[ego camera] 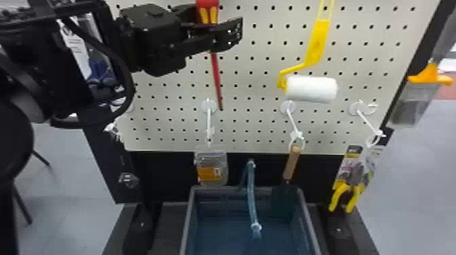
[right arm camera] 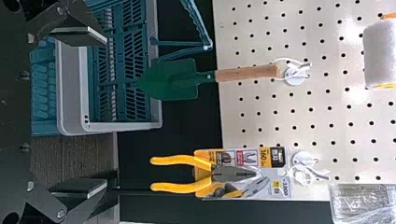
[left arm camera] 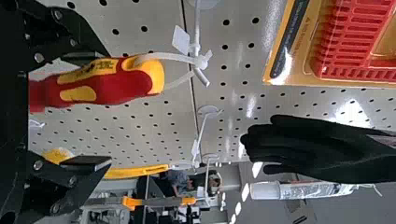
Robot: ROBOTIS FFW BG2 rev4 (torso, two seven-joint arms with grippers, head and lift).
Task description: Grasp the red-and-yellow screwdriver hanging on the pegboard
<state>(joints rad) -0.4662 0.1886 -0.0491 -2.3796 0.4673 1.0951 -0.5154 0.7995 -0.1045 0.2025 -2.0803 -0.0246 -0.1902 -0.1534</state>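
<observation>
1. Left gripper (ego camera: 230, 32): fingers about half open and closing, at the upper left of the pegboard (ego camera: 258, 130) in the head view; nothing clamped.
2. Red-and-yellow screwdriver (ego camera: 208, 11): upright against the board side, handle up, red shaft pointing down. Left wrist view puts its handle between the two fingers, close to one and well apart from the other. Contact with the nearer finger: cannot tell.
3. Suspension: a white tie (left arm camera: 170, 56) loops from the handle's end to a white hook (left arm camera: 201, 77).
4. Right gripper (right arm camera: 105, 112): fingers far apart, nothing between them, facing the board's lower part.
5. Paint roller (ego camera: 311, 89): yellow handle, white sleeve, hanging to the right of the screwdriver in the head view.
6. Trowel (ego camera: 291, 162): wooden handle, green blade, hung by a loop; blade at the far side of a crate (ego camera: 187, 220).
7. Pliers (right arm camera: 180, 160): yellow grips, on a card, hanging right of the trowel in the head view.
8. Black glove (left arm camera: 322, 149): beside a white tube (left arm camera: 303, 190), left wrist view.
</observation>
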